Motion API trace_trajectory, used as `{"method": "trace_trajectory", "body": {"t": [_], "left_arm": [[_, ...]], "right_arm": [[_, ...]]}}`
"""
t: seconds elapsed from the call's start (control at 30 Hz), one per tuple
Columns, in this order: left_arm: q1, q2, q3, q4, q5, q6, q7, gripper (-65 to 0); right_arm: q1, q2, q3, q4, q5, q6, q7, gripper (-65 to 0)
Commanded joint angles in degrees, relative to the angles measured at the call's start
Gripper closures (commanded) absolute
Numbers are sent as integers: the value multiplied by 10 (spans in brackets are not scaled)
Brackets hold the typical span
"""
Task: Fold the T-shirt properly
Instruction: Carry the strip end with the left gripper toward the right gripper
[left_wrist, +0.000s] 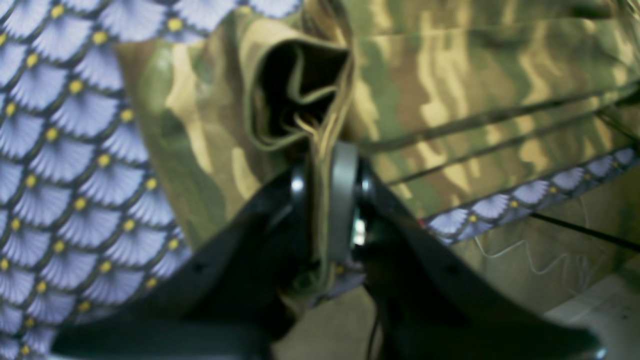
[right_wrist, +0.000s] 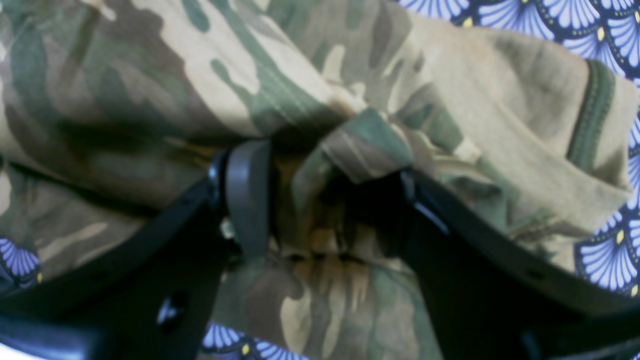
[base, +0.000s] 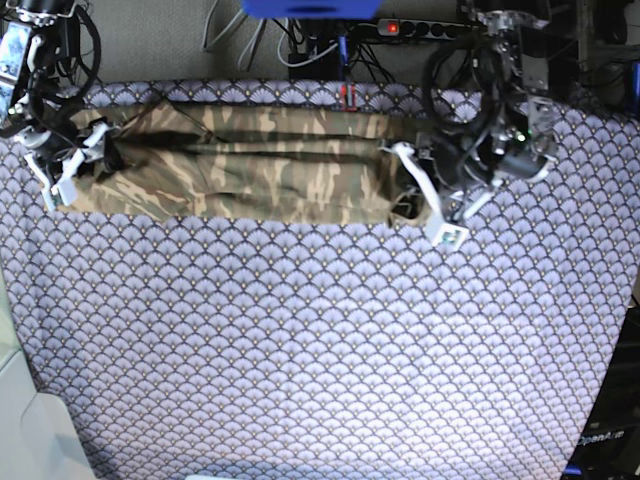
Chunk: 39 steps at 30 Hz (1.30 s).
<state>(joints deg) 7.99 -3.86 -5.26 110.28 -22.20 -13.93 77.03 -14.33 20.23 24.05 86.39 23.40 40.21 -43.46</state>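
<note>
Faintly, "OpenArm" (base: 606, 440) shows beside the tablecloth (base: 300, 350).

The T-shirt (right_wrist: 320, 75) is seen to be soft, matt woven-looking cloth with a ribbed olive collar band. A smooth printed tablecloth (base: 320, 350) is laid under it. Glossy black plastic is shown on the left gripper (left_wrist: 327, 200).

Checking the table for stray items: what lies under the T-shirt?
Only the purple tablecloth shows around and beneath the T-shirt. Anything directly under the folded cloth is covered and cannot be seen.
</note>
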Motion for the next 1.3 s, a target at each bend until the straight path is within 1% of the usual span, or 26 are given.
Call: {"method": "trace_trajectory", "body": {"t": [0.0, 0.13, 0.23, 0.33, 0.47, 0.53, 0.63, 1.0, 1.1, 1.2, 1.27], "left_arm": [[-15, 12, 6, 8, -8, -1, -7, 0], [-32, 34, 25, 4, 0, -1, -9, 0], [-42, 57, 52, 4, 34, -1, -7, 0], [-43, 81, 93, 2, 86, -1, -9, 0], [-43, 110, 139, -26, 134, -1, -10, 0], [-43, 117, 156, -38, 157, -1, -11, 0], [-43, 124, 163, -56, 179, -1, -12, 0], [-46, 129, 164, -60, 177, -1, -13, 0], [-48, 129, 180, -61, 177, -1, -17, 0], [-48, 129, 208, -61, 177, -1, -41, 0], [-48, 129, 218, -61, 177, -1, -46, 0]], "right_arm": [[3, 10, 3, 6, 6, -2, 7, -325], [3, 11, 3, 6, 6, -2, 7, -325], [3, 11, 3, 6, 6, -2, 7, -325], [3, 10, 3, 6, 6, -2, 7, -325], [3, 9, 3, 6, 6, -2, 7, -325], [3, 9, 3, 6, 6, -2, 7, -325], [3, 9, 3, 6, 6, -2, 7, -325], [3, 8, 3, 6, 6, -2, 7, -325], [3, 8, 3, 6, 6, -2, 7, -325], [3, 8, -7, 6, 6, -2, 7, -325], [3, 8, -12, 6, 6, -2, 7, -325]]}}
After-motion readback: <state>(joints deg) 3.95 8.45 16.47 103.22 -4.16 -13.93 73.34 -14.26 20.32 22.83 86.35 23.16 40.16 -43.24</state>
